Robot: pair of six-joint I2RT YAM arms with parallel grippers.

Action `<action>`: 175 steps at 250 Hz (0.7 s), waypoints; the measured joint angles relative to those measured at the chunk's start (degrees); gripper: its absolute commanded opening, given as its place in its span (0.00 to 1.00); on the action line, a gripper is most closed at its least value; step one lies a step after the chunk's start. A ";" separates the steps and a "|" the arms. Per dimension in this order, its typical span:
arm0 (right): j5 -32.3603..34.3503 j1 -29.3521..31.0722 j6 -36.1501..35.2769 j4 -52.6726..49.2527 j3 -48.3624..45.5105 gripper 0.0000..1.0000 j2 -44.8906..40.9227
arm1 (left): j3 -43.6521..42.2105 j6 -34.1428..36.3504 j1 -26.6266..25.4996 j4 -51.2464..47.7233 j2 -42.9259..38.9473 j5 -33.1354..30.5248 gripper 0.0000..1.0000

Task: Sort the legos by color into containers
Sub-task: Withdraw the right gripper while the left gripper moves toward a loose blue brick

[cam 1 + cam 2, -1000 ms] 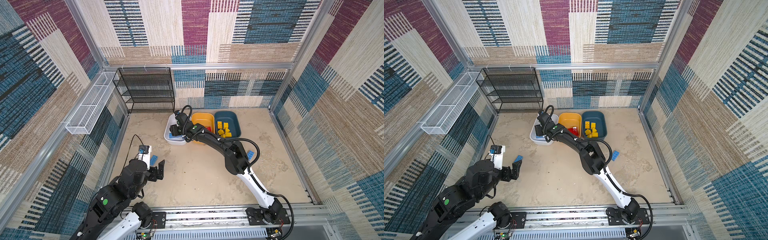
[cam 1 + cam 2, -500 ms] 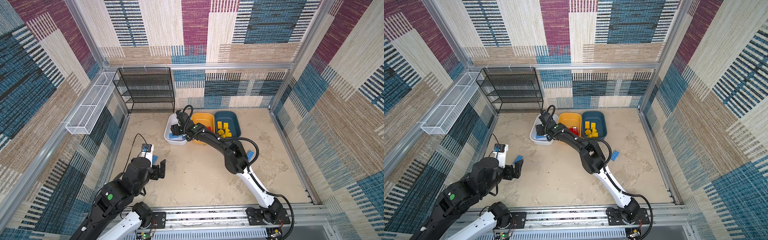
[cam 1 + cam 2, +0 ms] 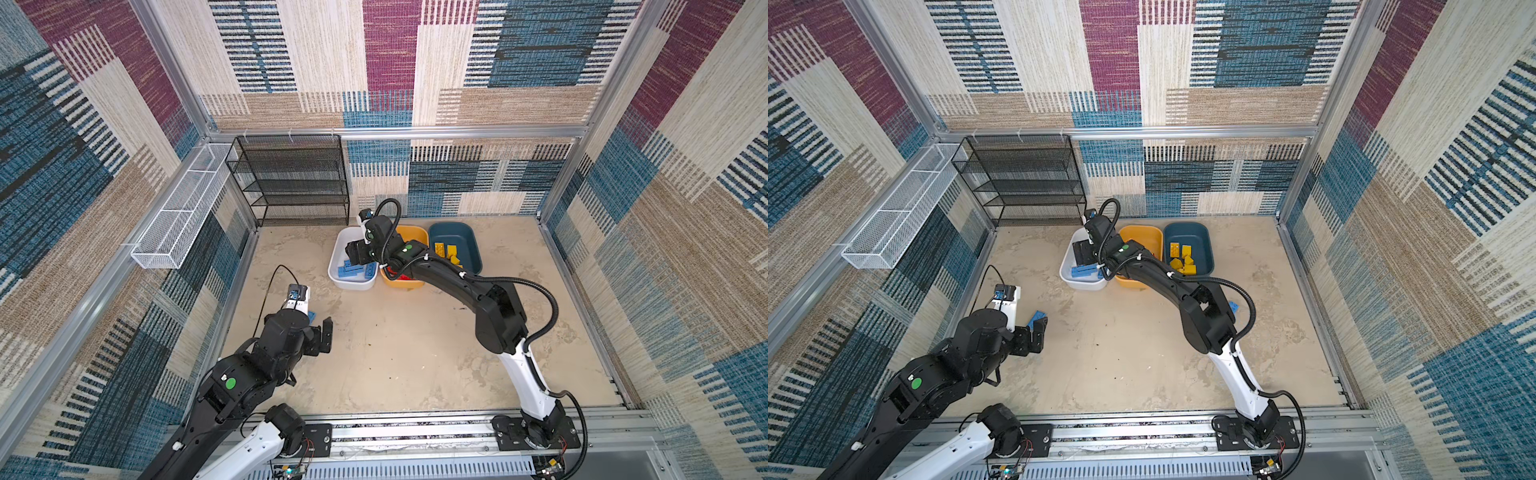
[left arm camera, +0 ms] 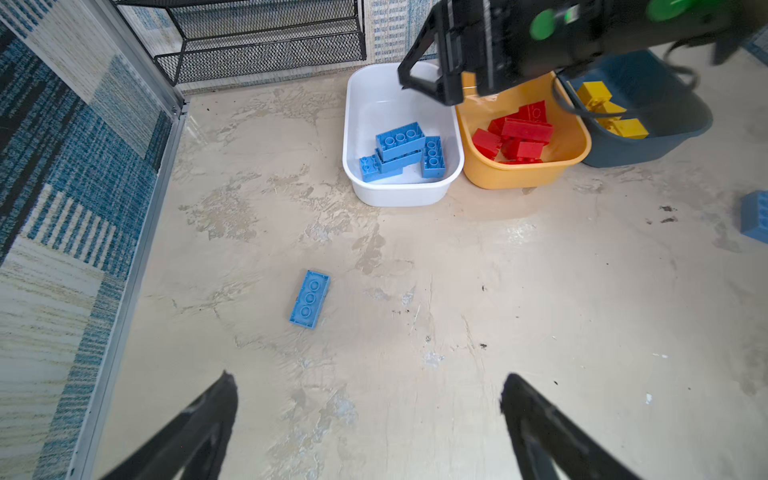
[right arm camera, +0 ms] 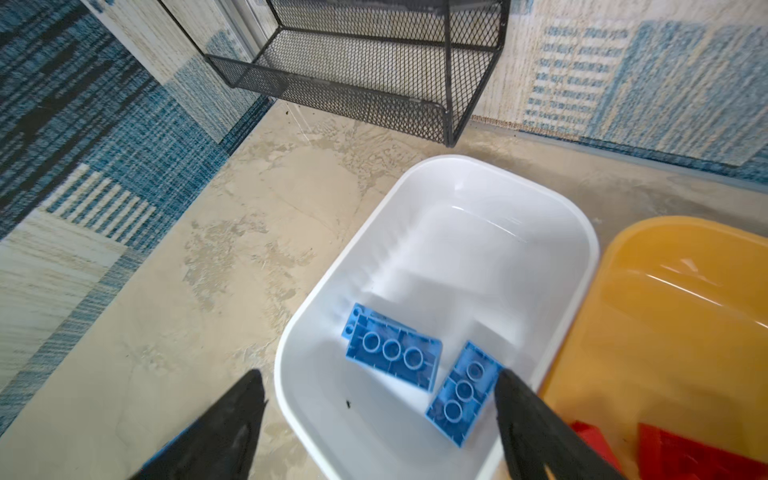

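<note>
- Hidden parts: the right arm (image 3: 494, 309) covers much of the yellow-orange tub (image 4: 523, 176) in both top views. The second loose blue brick (image 4: 754, 216) is cut off by the frame edge.
- Three tubs stand side by side.
- In the white tub (image 4: 399, 195): blue bricks (image 4: 401, 141), at least three, overlapping, so the exact count is unclear.
- In the yellow-orange tub: red bricks (image 4: 525, 129), a heap of about five.
- In the teal tub (image 3: 1187, 232): yellow bricks (image 3: 1188, 259), about five.
- On the floor: the first loose blue brick (image 4: 310, 299) lies flat, ahead of the left gripper (image 4: 368, 378), whose jaws are wide apart and empty.
- Above the white tub: the right gripper (image 5: 378, 376), jaws spread, holding nothing.
</note>
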 measured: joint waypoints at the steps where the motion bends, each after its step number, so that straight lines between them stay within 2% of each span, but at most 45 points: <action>1: -0.02 0.00 -0.11 0.35 -0.63 0.90 -0.55 | 0.00 -0.02 0.00 -0.02 0.04 -0.07 0.99; 62: 1.20 0.00 -3.26 8.63 -22.53 1.00 -20.24 | 0.44 -0.46 0.83 -1.05 3.91 -3.52 0.99; 122: 1.62 -0.04 -4.98 15.91 -43.10 1.00 -37.55 | 1.53 -2.49 1.60 -1.68 4.74 -4.76 0.99; 175: 1.60 0.00 -3.15 21.75 -62.42 1.00 -51.65 | 2.19 -6.78 3.06 -2.49 6.51 -6.19 0.99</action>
